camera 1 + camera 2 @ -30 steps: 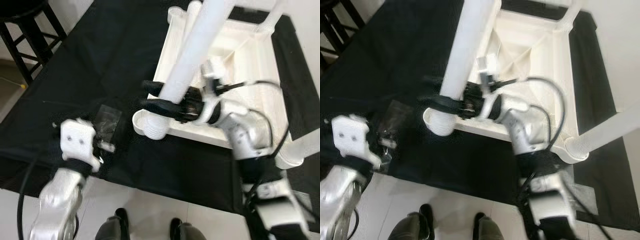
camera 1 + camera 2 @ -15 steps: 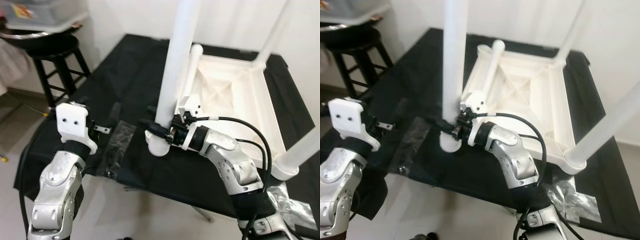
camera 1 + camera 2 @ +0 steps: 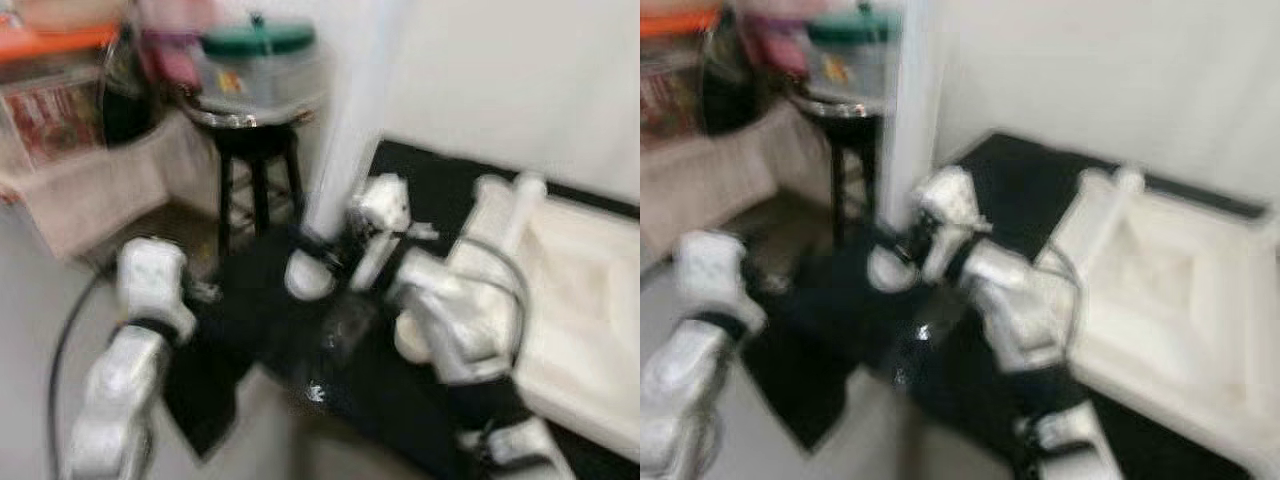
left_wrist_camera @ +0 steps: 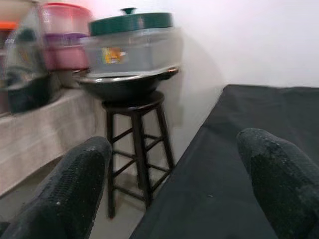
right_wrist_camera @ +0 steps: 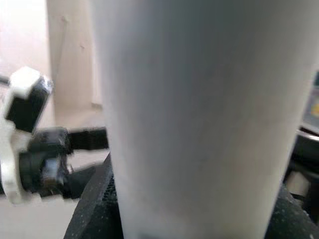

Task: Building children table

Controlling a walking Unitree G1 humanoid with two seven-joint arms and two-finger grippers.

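My right gripper (image 3: 325,250) is shut on a tall white table leg (image 3: 345,130), gripping it near its lower end (image 3: 308,275) over the black cloth (image 3: 300,345). In the right wrist view the leg (image 5: 199,114) stands close up between the black fingers (image 5: 99,209). The upturned white table (image 3: 585,290) lies to the right, with another leg (image 3: 515,195) along its left side. My left gripper (image 4: 174,184) is open and holds nothing; it hovers left of the held leg, near the cloth's edge. Both eye views are badly blurred.
A black stool (image 4: 132,119) stands by the cloth's left edge, carrying a dark bowl and a clear container with a green lid (image 4: 132,42). Shelves with boxes (image 3: 60,110) fill the far left. A pale wall (image 3: 520,80) rises behind the table.
The head view has swung up and to the left and blurred, bringing the stool and shelves into sight. The right gripper keeps its hold on the leg; the left gripper stays open.
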